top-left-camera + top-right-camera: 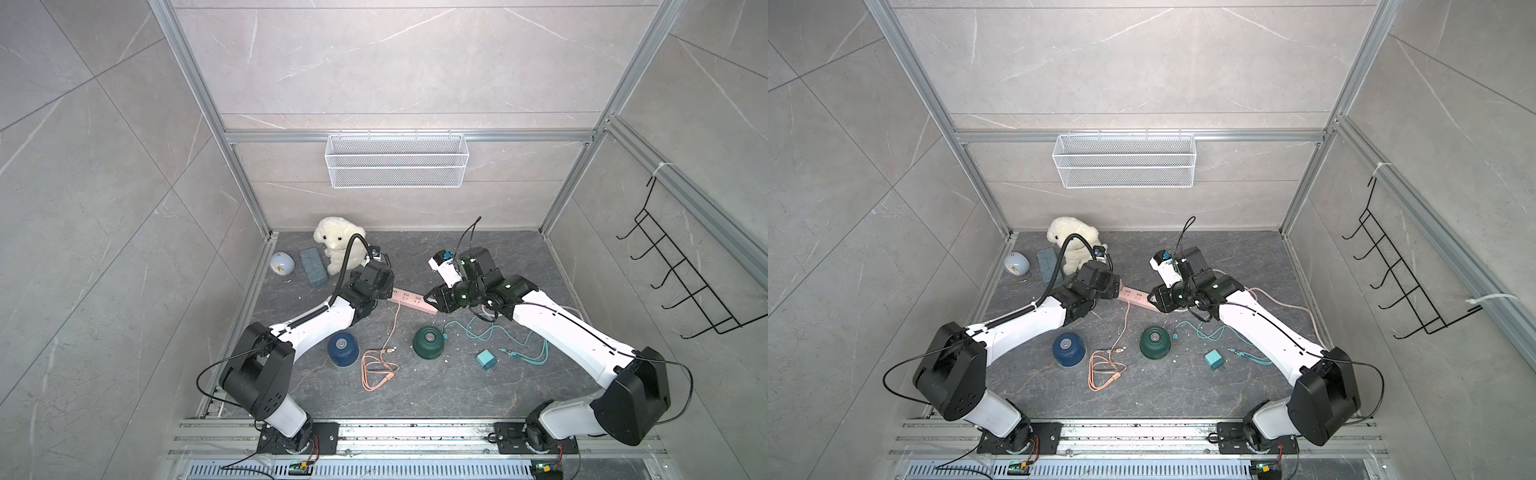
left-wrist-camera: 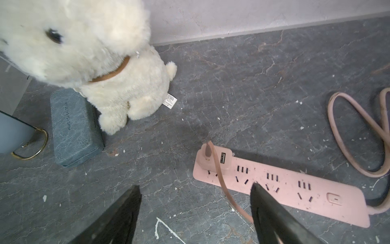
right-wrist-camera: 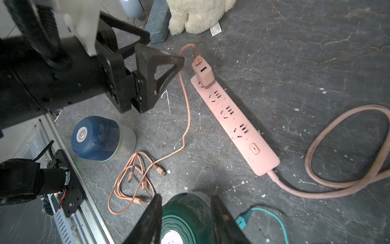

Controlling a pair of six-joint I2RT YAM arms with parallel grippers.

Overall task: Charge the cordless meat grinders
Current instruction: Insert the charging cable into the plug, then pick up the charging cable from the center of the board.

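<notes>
**One charger in the strip, one off it, and cables underfoot**

The cordless meat grinders stand at lower centre in both top views. The navy grinder (image 1: 343, 349) is left of centre beside the left arm, and the green grinder (image 1: 430, 340) is to its right, well apart. The left pincer (image 2: 195, 186) hangs wide apart and empty over one end of the pink power strip (image 2: 285, 186). A pink adapter (image 2: 213, 158) sits in a socket there. Its pink cable (image 2: 224, 190) trails to loose ends lying between the two grinders, joined to neither.

The right pincer (image 3: 185, 196) stands partly apart and, judging by the top views, grips nothing (the green dome merely shows through its gap in the right wrist view). A teal connector (image 3: 242, 219) lies against the green unit's side, though whether it is seated cannot be told. The teal plug cube (image 1: 485, 358) lies loose at lower right, off the strip.

The hazards look plain enough. The pink cable passes between the left fingers (image 2: 270, 211), so a careless close or lift could snag it and drag the adapter from its socket. The right arm hangs over the teal cable (image 3: 274, 215), so a sweep there could tug the connector away or knock the green grinder aside.
</notes>
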